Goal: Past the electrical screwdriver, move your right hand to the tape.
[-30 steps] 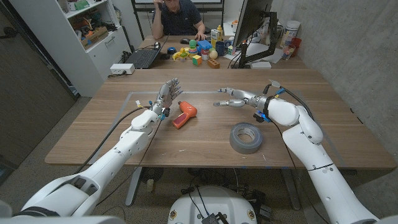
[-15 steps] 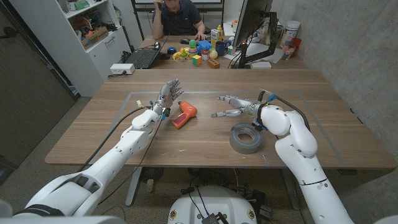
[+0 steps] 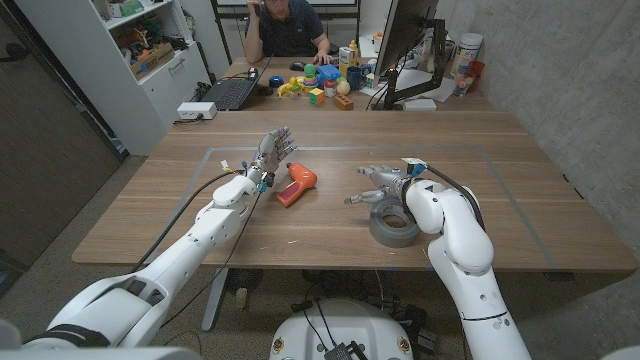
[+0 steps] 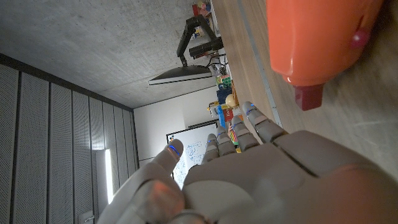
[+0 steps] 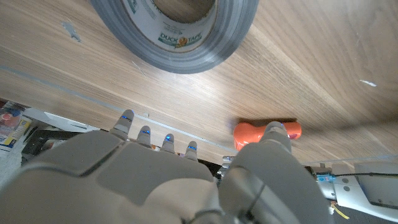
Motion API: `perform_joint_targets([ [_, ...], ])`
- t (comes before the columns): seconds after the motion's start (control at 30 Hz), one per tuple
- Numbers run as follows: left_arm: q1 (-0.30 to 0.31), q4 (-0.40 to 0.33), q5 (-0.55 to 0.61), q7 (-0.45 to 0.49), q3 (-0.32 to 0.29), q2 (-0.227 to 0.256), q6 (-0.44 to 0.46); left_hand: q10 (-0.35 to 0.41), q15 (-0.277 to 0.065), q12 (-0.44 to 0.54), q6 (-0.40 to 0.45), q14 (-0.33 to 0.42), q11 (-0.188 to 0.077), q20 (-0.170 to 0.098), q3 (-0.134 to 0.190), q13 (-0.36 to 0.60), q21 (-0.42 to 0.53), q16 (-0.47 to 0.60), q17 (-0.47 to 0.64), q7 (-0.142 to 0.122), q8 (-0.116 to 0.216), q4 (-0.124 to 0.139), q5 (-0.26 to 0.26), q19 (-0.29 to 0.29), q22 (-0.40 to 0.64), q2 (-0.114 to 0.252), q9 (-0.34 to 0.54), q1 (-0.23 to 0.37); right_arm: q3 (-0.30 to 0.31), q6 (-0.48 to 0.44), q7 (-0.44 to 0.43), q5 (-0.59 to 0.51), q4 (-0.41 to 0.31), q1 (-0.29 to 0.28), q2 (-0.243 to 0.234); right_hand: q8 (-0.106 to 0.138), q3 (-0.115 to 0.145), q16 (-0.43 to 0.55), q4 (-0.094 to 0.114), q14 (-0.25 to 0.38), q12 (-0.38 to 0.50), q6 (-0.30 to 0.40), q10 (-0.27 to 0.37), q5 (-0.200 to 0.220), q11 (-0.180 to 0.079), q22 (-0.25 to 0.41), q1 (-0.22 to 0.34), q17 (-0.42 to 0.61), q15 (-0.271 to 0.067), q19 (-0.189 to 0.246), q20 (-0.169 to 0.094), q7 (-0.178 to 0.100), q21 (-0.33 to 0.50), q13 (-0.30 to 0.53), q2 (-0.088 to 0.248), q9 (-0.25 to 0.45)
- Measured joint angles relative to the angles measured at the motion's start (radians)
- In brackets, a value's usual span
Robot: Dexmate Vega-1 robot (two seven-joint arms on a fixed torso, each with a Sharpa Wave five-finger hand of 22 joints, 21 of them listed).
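1. My right hand (image 3: 378,186) hung with fingers spread, empty, just beside the tape (image 3: 395,222).
2. The tape lay flat on the table (image 3: 520,200), the orange screwdriver (image 3: 296,184) farther left.
3. My left hand (image 3: 268,155) stood spread beside the screwdriver.

- Wooden table (image 3: 180,215): bears all items below.
- Electrical screwdriver (image 3: 296,184): orange, lying on its side, left of centre.
- Tape (image 3: 393,222): grey roll, lying flat.
- Left hand (image 3: 270,154): fingers apart, just beside the screwdriver, holding nothing.
- Right hand (image 3: 380,184): fingers spread, at the tape's far edge.
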Motion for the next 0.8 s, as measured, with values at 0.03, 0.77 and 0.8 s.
perform_joint_targets([
  [0.03, 0.000, 0.000, 0.001, -0.001, 0.000, 0.000, 0.000, 0.000, 0.000, 0.000, 0.000, 0.000, 0.000, 0.000, 0.000, 0.000, 0.000, 0.000, 0.000, 0.000, 0.000, 0.000, 0.000, 0.000, 0.000, 0.000, 0.000, 0.000, -0.002, 0.001, 0.001, -0.006, -0.001, -0.007, 0.014, 0.000, -0.003, 0.000, 0.002, -0.002, 0.000, 0.000, -0.003, 0.000, 0.004, 0.000, 0.000, 0.000, 0.003, 0.000, 0.000, 0.000, -0.001, 0.000, 0.000, 0.002],
  [0.77, 0.008, -0.007, 0.005, -0.008, -0.010, -0.001, 0.013, 0.000, 0.000, 0.000, 0.000, 0.000, 0.000, 0.000, 0.000, 0.000, -0.004, 0.000, 0.000, 0.000, 0.000, 0.000, 0.000, 0.000, 0.000, 0.000, 0.000, 0.000, -0.001, 0.051, 0.040, -0.261, -0.003, -0.082, 0.148, -0.006, -0.033, 0.005, -0.003, 0.000, 0.020, 0.000, -0.002, 0.000, 0.062, 0.005, 0.042, 0.005, 0.029, 0.000, 0.000, 0.000, -0.068, 0.023, 0.042, 0.011],
  [0.8, 0.009, -0.008, 0.005, -0.008, -0.010, -0.001, 0.013, 0.000, 0.000, 0.000, 0.000, 0.000, 0.000, 0.000, 0.000, 0.000, -0.004, 0.000, 0.000, 0.000, 0.000, 0.000, 0.000, 0.000, 0.000, 0.000, 0.000, 0.000, 0.000, 0.051, 0.040, -0.261, -0.004, -0.082, 0.149, -0.006, -0.033, 0.005, -0.003, 0.000, 0.020, 0.000, -0.002, 0.000, 0.062, 0.005, 0.043, 0.005, 0.029, 0.000, 0.000, 0.000, -0.068, 0.023, 0.043, 0.013],
])
